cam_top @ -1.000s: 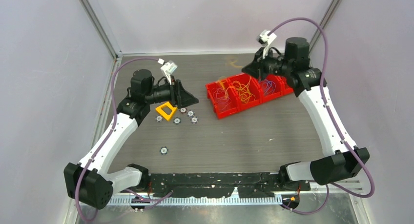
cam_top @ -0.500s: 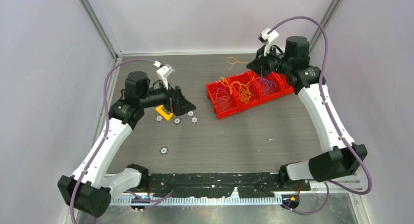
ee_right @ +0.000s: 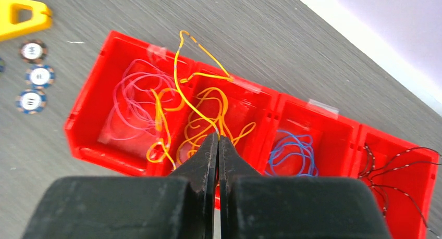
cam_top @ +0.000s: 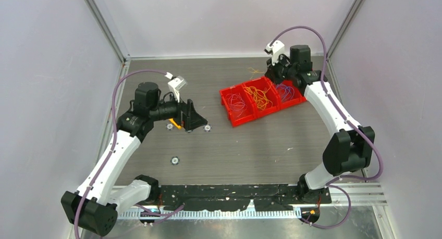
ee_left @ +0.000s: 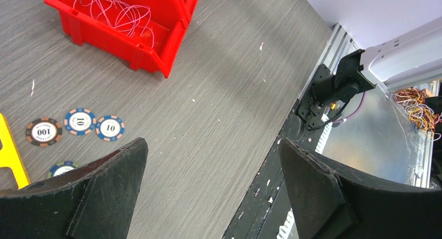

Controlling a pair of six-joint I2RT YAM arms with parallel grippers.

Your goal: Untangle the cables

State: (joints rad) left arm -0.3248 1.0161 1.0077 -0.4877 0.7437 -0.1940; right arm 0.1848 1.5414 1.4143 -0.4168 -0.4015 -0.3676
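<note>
Right gripper (ee_right: pixel 217 137): closed on yellow cable (ee_right: pixel 177 75) over bins (ee_right: pixel 104 153) at 1 o'clock; being lowered, to be let go soon. Left gripper (ee_left: pixel 212 145): wide open, empty.

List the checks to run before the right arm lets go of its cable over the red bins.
1. Right end effector shut on the yellow cable: ok.
2. Held cable clear of the other yellow-orange loops: cannot tell; they overlap beneath it.
3. Yellow-orange loops kept out of the pink cables: not ok; one hangs over the divider.
4. Blue cables and black cables apart in their own compartments: ok.
5. Left end effector open and empty, free to help: ok.
6. Red bins fixed to the table: cannot tell.
</note>
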